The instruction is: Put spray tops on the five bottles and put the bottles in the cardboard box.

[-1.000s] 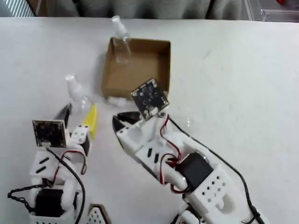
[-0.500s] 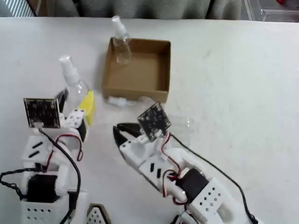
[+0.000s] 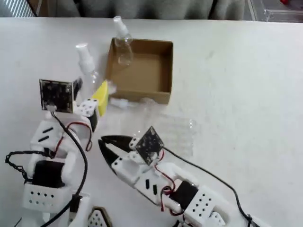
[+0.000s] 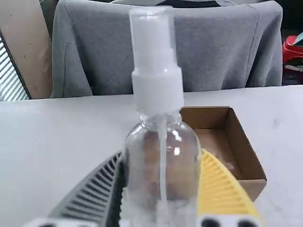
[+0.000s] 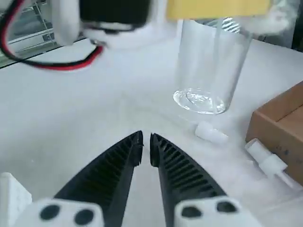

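My left gripper (image 3: 90, 89) is shut on a clear bottle (image 3: 88, 67) with a white spray top, held upright just left of the cardboard box (image 3: 142, 92). In the left wrist view the bottle (image 4: 161, 156) stands between the grey and yellow fingers, with the box (image 4: 241, 146) behind it. A second capped bottle (image 3: 124, 47) leans in the box's far left corner. My right gripper (image 3: 102, 141), black-fingered, empty and slightly open, lies low on the table in front of the box. Its wrist view shows the gripper (image 5: 146, 141) pointing at the held bottle (image 5: 210, 71).
Loose white spray tops (image 3: 118, 102) lie along the box's front wall; they also appear in the right wrist view (image 5: 265, 161) beside a small cap (image 5: 210, 132). Clear empty bottles lie right of the right gripper. Open table stretches to the right.
My left gripper has carried the bottle up and rightward, close to the box's left wall. The right arm has pulled back from the box toward the near edge and to the left.
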Controlling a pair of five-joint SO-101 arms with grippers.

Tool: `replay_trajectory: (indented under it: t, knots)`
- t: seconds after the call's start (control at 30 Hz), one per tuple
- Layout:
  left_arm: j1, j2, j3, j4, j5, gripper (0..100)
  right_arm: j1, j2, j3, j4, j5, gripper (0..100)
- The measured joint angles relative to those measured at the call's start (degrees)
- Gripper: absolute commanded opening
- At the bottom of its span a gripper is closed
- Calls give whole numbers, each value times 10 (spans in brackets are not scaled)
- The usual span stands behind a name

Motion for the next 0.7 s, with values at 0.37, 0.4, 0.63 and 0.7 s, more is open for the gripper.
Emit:
replay_trajectory:
  t: [0.37, 0.4, 0.63, 0.7]
  knots:
    - [71, -48, 0, 94, 1, 24, 17, 0, 13, -54, 0, 15]
    - [74, -60, 0, 107, 1, 24, 21, 0, 13, -54, 0, 15]
    - [71, -109, 0, 136, 1, 24, 23, 0, 13, -54, 0, 15]
    - [71, -119, 0, 143, 1, 24, 23, -1, 15, -54, 0, 15]
